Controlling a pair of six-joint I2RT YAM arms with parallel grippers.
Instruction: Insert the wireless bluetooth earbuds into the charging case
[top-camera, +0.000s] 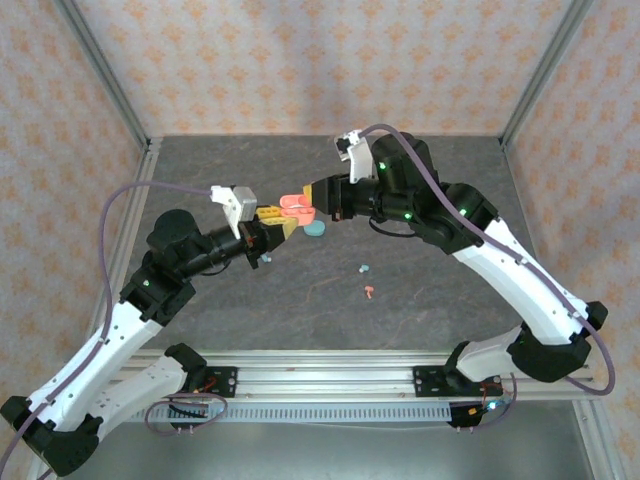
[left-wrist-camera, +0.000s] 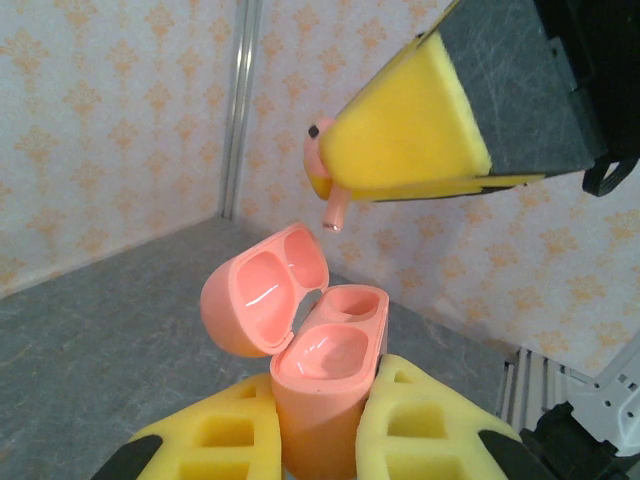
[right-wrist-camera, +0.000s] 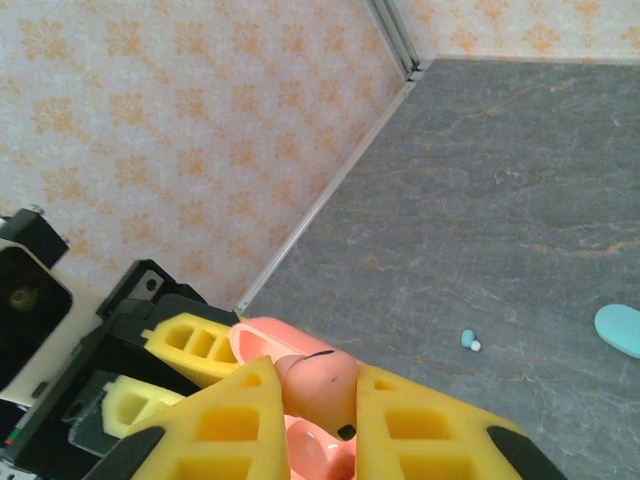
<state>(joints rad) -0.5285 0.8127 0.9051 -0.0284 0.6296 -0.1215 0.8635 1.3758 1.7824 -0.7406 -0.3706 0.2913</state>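
1. Above the middle of the grey table (top-camera: 450, 180), the right gripper (right-wrist-camera: 318, 385) pinches a pink earbud (left-wrist-camera: 320, 160) between its yellow foam pads. The bud is squeezed into the foam and the short stem pokes out past the tips, pointing downward.
2. Just under that stem, and apart from it as the left wrist camera sees it, is the pink charging case (left-wrist-camera: 322, 352). Its lid (left-wrist-camera: 255, 300) is hinged back and leans to one side, and two rounded wells face up toward the earbud.
3. The left gripper (left-wrist-camera: 325, 400) is pressed together on the lower body of that case, with one yellow pad on either side. It holds the case upright in the air, off the table.
4. From overhead, the two arms reach in from opposite sides and meet tip to tip.
5. On the table near the grippers, toward the arm bases, lies a teal case (top-camera: 315, 229). I cannot tell whether it is open.
6. Closer to the arm bases, well apart from the grippers, a teal earbud (top-camera: 365, 269) lies loose. Whether it is one piece or two I cannot make out. A second pink earbud (top-camera: 370, 291) lies near it.
7. Walls (top-camera: 300, 60) papered in an orange pattern close in the table on three sides.
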